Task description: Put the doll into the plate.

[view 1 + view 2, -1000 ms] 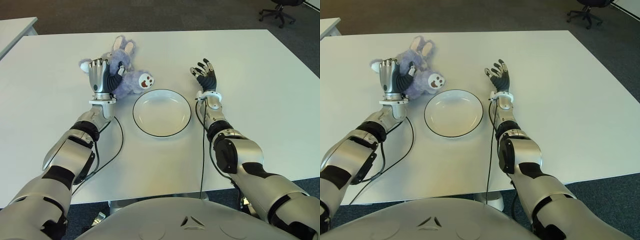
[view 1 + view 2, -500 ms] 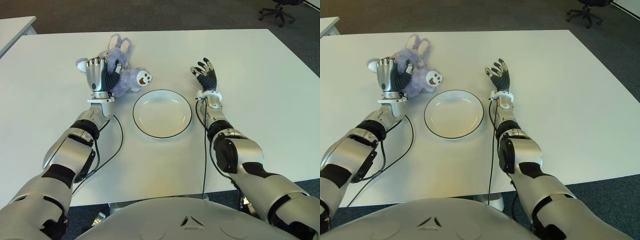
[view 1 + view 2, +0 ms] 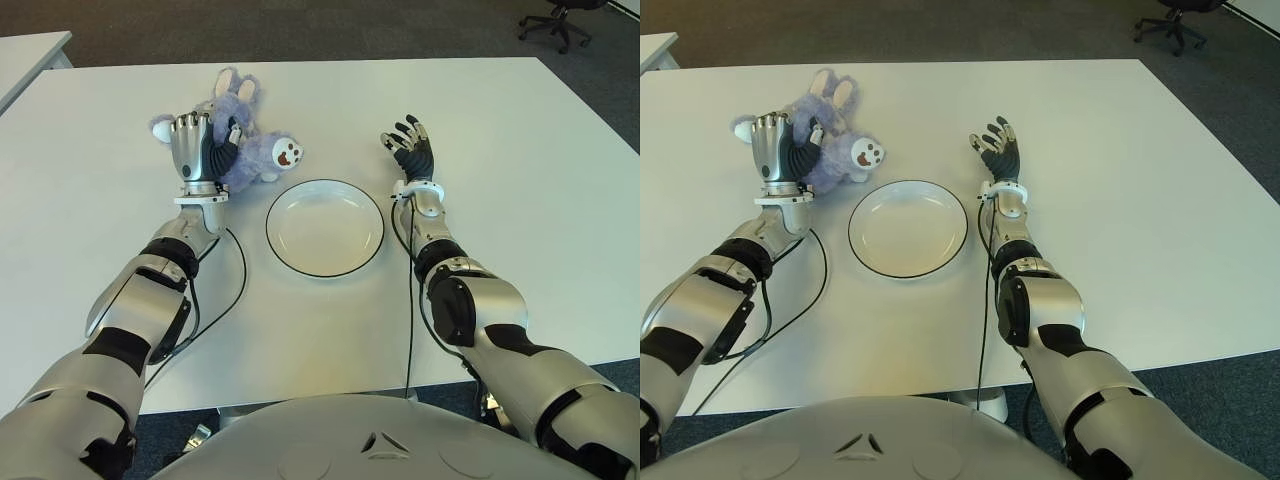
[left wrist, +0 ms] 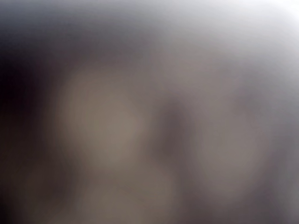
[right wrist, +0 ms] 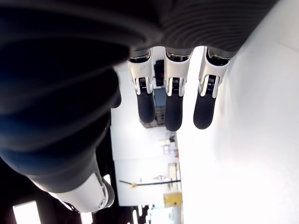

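A purple plush bunny doll point(image 3: 262, 152) with a white foot sole lies on the white table point(image 3: 520, 140), left of and just beyond the plate. My left hand point(image 3: 200, 148) is shut on the doll's body, its fingers curled into the fur. The left wrist view shows only a blur close to the lens. The white plate point(image 3: 325, 228), black-rimmed, sits in the middle with nothing in it. My right hand point(image 3: 408, 148) shows to the right of the plate, and its fingers point(image 5: 173, 102) are spread and hold nothing.
A black cable point(image 3: 238, 280) loops over the table beside my left forearm. A second table's corner point(image 3: 30, 55) shows at the far left, and an office chair point(image 3: 560, 20) stands on the floor at the far right.
My left hand has shifted slightly away from me with the doll, whose head now lies a little farther from the plate's rim. The right hand has not moved.
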